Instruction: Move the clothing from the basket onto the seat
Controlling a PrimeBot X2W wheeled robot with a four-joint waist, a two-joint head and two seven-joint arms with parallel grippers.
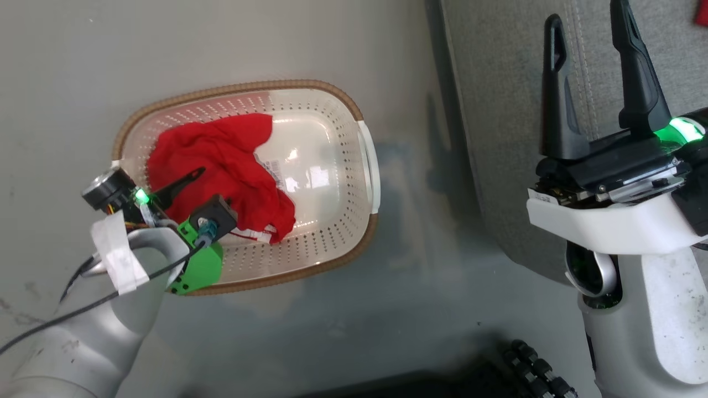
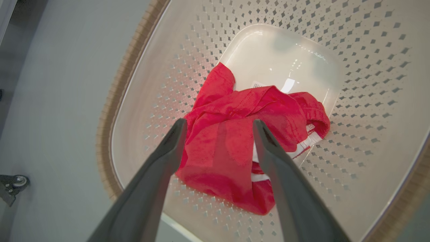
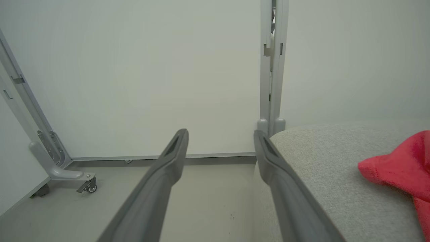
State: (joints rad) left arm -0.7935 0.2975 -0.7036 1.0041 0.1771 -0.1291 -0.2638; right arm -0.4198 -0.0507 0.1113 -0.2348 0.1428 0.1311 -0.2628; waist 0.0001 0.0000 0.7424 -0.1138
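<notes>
Ahead of the dark-fingered left claw (image 2: 219, 121), red white-striped fabric clothing (image 2: 235, 111) is contrasting with the cream, perforated, brown-rimmed plastic basket (image 2: 369, 67).

Small white label (image 1: 275, 168) beside the clothing (image 1: 221, 160), print too small to read

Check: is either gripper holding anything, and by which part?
Nothing held. Left gripper open over the clothing in the basket; right gripper open beside the seat.

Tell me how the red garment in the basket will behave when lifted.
The red garment lies crumpled in folds, so it will likely hang limp when lifted. It looks thin, so probably light. A loose fold may drag on the basket wall.
</notes>
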